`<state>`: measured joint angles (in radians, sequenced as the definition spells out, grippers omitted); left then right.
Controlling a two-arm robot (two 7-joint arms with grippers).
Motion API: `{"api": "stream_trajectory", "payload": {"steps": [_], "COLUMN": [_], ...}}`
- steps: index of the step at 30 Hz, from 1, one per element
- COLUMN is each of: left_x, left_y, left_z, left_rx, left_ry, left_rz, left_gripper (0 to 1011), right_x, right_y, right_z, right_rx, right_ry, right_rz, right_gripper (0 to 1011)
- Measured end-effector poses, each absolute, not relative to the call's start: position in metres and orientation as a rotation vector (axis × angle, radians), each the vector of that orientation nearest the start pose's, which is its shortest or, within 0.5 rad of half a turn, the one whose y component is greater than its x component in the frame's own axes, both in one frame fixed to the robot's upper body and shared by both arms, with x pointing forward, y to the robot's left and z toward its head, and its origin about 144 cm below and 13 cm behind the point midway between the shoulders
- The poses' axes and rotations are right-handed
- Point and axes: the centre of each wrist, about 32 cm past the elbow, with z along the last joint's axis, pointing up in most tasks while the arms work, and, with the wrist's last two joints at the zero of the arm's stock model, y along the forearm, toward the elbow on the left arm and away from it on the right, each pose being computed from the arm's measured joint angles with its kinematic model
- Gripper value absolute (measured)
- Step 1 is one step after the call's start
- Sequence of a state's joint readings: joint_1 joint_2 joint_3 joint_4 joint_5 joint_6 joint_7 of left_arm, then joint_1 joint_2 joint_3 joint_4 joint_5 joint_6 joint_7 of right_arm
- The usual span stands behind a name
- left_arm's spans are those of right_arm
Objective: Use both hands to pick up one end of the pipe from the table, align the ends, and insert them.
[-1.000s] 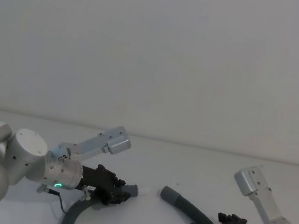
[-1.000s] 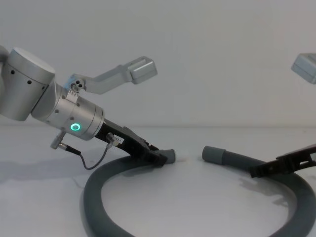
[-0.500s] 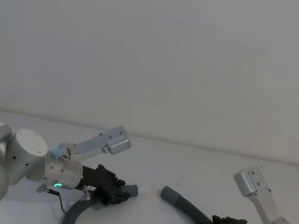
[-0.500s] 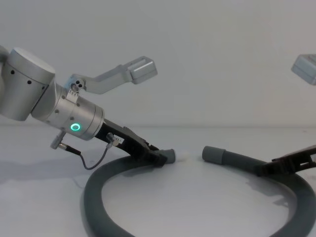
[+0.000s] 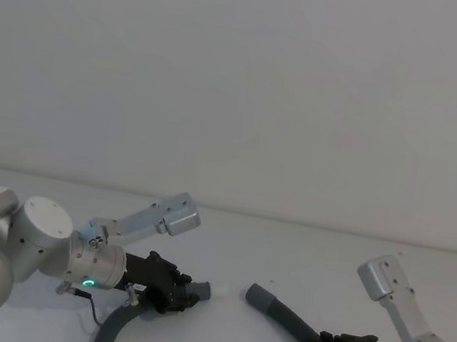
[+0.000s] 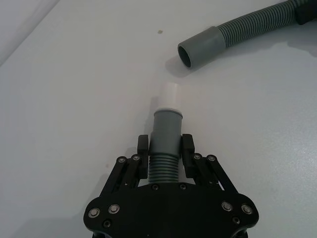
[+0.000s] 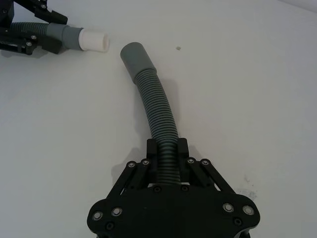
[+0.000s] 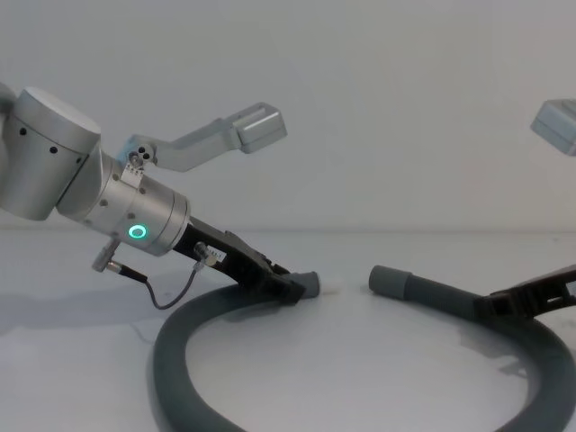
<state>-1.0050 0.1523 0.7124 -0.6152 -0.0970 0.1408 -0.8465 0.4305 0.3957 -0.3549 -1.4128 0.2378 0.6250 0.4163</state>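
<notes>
2 grippers, the left clamped on the pipe (image 8: 163, 355), the right still closing on it. Nearest the robot it sags in a loop on the table (image 8: 360, 378). It looks soft, light and ribbed, so it should bend freely and give fair grip. The left gripper (image 6: 165, 146) squeezes it right behind the spigot (image 6: 171, 95), a firm spot for aiming. The right gripper (image 7: 168, 148) is closing on the ribs well back, so the long free stretch to the hollow cuff (image 7: 134, 58) may droop or swing. Farther out, the 2 ends lie near each other, apart and out of line. The left wrist view gives the open bore and white tip. The chest view gives the loop and how low both ends sit.
</notes>
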Motion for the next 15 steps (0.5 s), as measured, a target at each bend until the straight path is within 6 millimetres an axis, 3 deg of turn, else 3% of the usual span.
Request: {"api": "stream_trajectory", "payload": {"steps": [15], "left_x": [0.6855], "left_y": [0.1921], "left_z": [1.2550], "left_rx": [0.615], "left_ry": [-0.065], "left_rz": [0.470], "left_gripper": [360], "right_x": [0.5582], "right_y": [-0.2600], "right_z": [1.2298], "right_rx": [-0.523], "right_ry": [0.220], "right_rz": [-0.968], "right_gripper": [185]}}
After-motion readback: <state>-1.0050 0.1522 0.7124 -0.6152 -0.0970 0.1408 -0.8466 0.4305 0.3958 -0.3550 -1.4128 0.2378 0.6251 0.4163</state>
